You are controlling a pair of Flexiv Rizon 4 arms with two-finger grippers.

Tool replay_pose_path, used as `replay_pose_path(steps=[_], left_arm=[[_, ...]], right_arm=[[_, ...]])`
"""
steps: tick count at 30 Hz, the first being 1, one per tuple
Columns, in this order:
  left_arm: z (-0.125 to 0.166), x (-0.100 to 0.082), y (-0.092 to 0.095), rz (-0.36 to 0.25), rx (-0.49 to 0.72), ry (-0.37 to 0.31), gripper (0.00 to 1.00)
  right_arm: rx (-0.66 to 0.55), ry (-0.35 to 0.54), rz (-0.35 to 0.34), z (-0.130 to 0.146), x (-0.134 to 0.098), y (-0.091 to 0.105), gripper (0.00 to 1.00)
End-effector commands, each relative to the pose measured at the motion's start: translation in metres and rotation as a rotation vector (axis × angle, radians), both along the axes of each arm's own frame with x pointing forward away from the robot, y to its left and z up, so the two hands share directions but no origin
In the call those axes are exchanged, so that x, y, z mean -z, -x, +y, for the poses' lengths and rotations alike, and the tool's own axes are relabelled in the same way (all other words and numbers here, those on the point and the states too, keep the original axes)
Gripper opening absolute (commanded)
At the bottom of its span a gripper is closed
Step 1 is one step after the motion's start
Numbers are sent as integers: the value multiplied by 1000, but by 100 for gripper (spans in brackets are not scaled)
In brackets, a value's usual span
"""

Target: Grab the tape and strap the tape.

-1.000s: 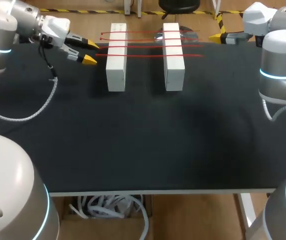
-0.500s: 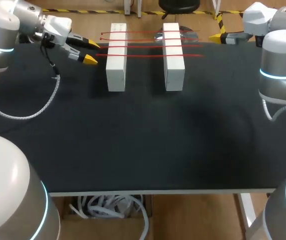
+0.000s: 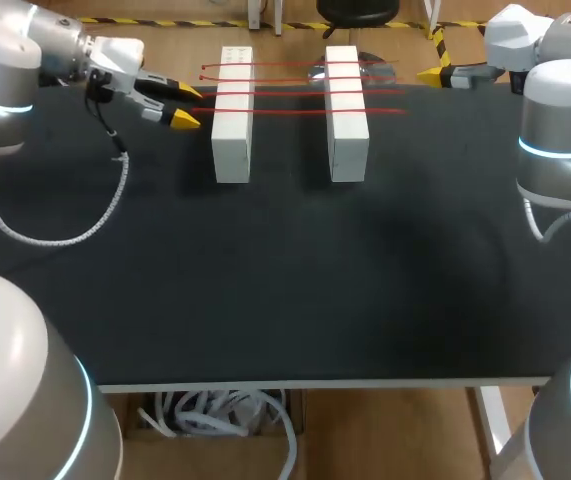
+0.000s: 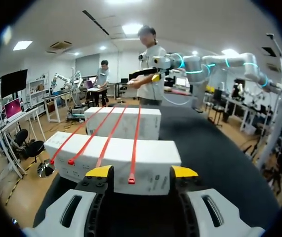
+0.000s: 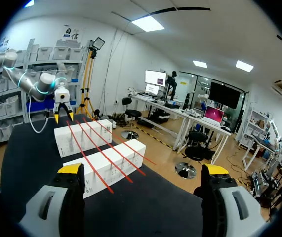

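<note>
Red, thin, straight: four cable ties (image 3: 290, 92) laid parallel across two white blocks (image 3: 232, 130). Left gripper (image 3: 183, 105) parted, empty, just beside their ends; right gripper (image 5: 143, 170) spread wide, empty.

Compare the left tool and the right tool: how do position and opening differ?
The left tool sits at the ends of the red ties beside the left white block; the right tool stands clear of them, beyond the right white block. The left tool's fingers are set narrower than the right tool's. Both are open and hold nothing.
</note>
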State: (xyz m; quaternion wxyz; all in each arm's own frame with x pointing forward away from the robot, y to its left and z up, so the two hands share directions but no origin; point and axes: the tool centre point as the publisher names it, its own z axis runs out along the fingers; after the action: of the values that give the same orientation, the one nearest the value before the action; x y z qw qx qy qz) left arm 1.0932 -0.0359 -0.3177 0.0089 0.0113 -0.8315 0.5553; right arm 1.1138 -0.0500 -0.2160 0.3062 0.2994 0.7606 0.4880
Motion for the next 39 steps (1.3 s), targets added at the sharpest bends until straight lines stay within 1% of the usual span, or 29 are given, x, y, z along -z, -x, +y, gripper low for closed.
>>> replay_pose_path(steps=[1,2,12,14,26,30,33,39], left_arm=[[-4,4,0,-7,-3,10,48],[-5,5,-1,-7,-5,12,49],[-10,8,-6,3,-9,52,49],[-11,8,-7,9,-15,61,46],[-3,8,-15,-1,-32,68,45],[0,7,-14,-10,-36,63,45],[0,4,-12,-25,-26,75,45],[0,7,-9,-10,-32,82,45]], right_arm=[[0,0,-1,0,0,0,100],[0,0,-1,0,0,0,100],[0,0,-1,0,0,0,100],[0,0,-1,0,0,0,100],[0,0,-1,0,0,0,100],[0,0,-1,0,0,0,100],[0,0,-1,0,0,0,100],[0,0,-1,0,0,0,100]])
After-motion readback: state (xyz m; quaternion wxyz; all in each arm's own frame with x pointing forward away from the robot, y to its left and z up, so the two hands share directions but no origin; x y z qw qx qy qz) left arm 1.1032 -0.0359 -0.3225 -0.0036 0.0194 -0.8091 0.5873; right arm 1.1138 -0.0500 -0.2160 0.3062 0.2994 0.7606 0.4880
